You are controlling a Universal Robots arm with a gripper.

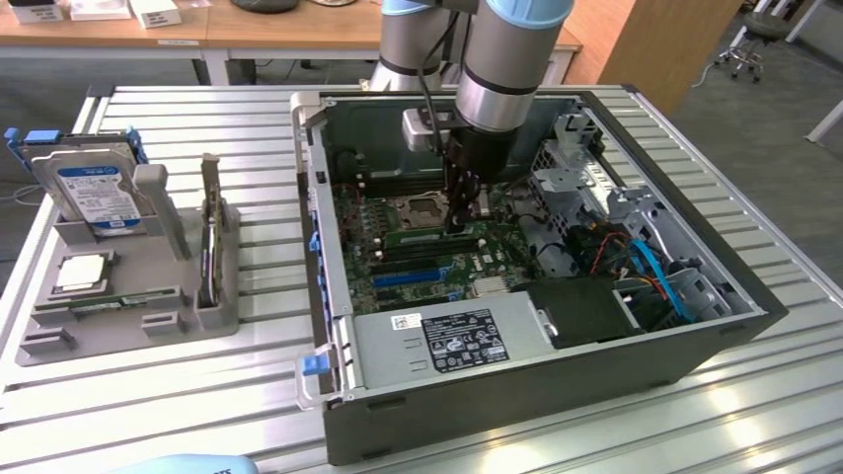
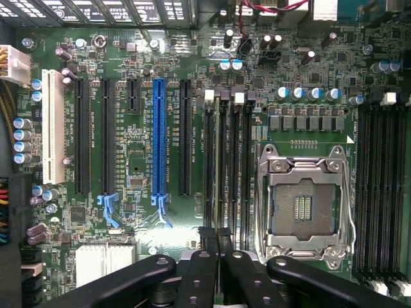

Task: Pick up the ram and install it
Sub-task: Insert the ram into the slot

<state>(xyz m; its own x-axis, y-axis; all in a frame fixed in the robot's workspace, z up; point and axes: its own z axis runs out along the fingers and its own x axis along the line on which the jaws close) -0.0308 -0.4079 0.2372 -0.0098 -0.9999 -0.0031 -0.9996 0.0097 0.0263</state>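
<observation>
1. Fingers (image 2: 203, 273): drawn almost together with only a slit between the tips, apparently nipping the thin top edge of the ram (image 2: 217, 167).
2. Ram: standing on edge in a memory slot just beside the processor socket (image 2: 302, 205), on the side toward the blue expansion slot (image 2: 158, 135).
3. Long axis: along the slot and parallel to the near side of the processor socket, running straight out from the slit between the tips, flat faces turned to the finger pads.
4. Offset, as judged: none sideways, with the stick directly under the grip. Cannot tell whether fully seated or whether the white latches (image 2: 209, 95) have closed.
5. Arm (image 1: 507, 59): upright over the open computer case (image 1: 527, 395), its lower end just beside the processor socket (image 1: 419, 209).
</observation>
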